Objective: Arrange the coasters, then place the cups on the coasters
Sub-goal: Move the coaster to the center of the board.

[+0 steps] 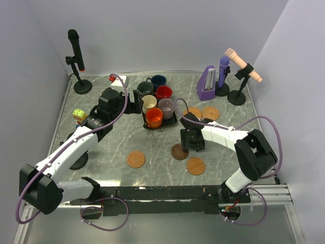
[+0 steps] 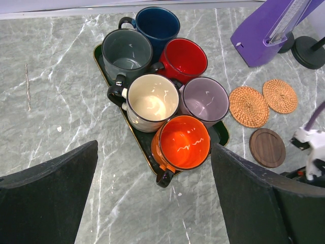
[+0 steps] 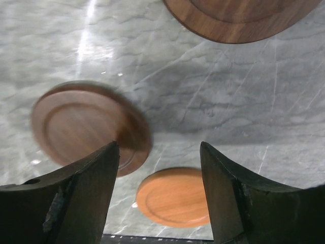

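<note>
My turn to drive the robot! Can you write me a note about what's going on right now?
Left gripper: fingers open, empty, beside the black tray.
Right gripper: fingers open over a blurred dark coaster, not clamping it.
Coasters: other dark one nearby, two woven ones by the purple stand, two orange ones nearer the arms.
Cups: all six on the tray.
Done: coasters lie spread out, none bears a cup.
Left: tidy the coasters, then set each cup on one.

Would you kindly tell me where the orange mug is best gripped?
Probably the orange mug by its free near rim, from above, one finger inside: it stands upright at the tray end, cream mug and mauve mug crowding its back.
</note>
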Controlling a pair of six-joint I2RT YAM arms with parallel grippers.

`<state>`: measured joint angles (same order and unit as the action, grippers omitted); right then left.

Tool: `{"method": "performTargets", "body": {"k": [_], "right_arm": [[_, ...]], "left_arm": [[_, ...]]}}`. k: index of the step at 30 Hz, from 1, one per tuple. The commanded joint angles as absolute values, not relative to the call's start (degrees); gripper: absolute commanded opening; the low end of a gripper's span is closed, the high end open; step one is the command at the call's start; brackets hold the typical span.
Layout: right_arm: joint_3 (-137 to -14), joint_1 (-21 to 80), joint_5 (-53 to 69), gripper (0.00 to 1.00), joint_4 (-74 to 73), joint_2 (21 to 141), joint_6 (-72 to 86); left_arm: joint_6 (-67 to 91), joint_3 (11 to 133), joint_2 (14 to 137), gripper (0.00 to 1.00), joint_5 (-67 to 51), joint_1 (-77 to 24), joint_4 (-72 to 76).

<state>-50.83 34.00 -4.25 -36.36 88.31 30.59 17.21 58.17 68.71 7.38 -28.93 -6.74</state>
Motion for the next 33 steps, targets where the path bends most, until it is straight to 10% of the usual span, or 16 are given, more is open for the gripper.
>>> {"method": "performTargets", "body": {"k": [1,20,26,33], "right_arm": [[-52.91,33.23,-7.03,0.71,-36.47,90.61,29.97],[-46.75,15.12,-6.68,0.71,-41.31,77.44,23.03],[-46.93,18.71,-3.17,0.99,-39.99,72.52,22.85],[-50.53,26.53,-5.44,0.99,-40.43,78.56,27.59]], "left_arm": [[16.87,58.89,67.94,0.96,7.65,-29.09,-5.45],[16.96,58.89,67.94,0.97,7.38,-29.09,-5.45],[17.05,58.89,67.68,0.96,7.21,-29.00,-5.36],[17.05,58.80,67.85,0.97,7.56,-29.09,-5.36]]}}
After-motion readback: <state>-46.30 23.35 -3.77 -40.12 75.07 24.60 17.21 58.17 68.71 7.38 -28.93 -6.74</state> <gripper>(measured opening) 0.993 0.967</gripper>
